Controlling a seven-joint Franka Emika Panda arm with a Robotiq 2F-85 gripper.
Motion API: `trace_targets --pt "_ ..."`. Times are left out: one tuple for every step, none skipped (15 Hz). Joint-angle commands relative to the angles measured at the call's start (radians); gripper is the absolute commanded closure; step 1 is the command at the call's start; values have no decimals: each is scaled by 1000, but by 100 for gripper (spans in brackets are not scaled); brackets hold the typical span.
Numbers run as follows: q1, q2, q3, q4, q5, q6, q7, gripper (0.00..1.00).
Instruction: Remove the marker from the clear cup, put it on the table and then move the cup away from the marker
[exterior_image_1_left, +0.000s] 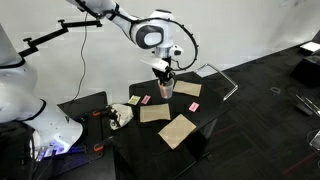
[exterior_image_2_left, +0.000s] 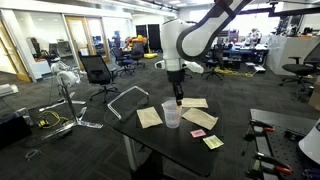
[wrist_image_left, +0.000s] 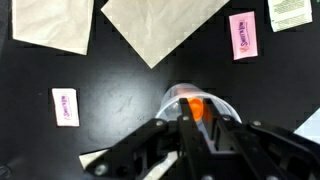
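The clear cup stands on the black table among tan cardboard pieces. The orange-red marker stands inside the cup, and its top shows between my fingers in the wrist view. My gripper points straight down into the cup's mouth. Its two fingers sit tight on either side of the marker's upper end. The marker's lower part is hidden by the fingers and the cup.
Several tan cardboard pieces and small pink squares lie around the cup. A greenish packet lies near the table edge. A bent metal frame is joined to the edge of the table.
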Motion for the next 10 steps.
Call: trace_targets --pt "-8 -38 16 4 -5 -32 -3 96" --pt "-5 -52 16 3 -9 -41 9 96" --pt "-4 -67 17 1 -7 -50 12 96" --pt "-4 -85 19 1 -4 -64 13 96" --pt "-3 -104 19 1 0 -82 14 96" --pt "-1 -124 18 2 -1 -101 19 96" --pt "0 -146 18 2 0 -124 20 96" --pt "0 -172 17 1 3 -150 17 96" --pt "1 -197 17 -1 8 -174 13 96" --pt "3 -222 16 -3 10 -195 11 96"
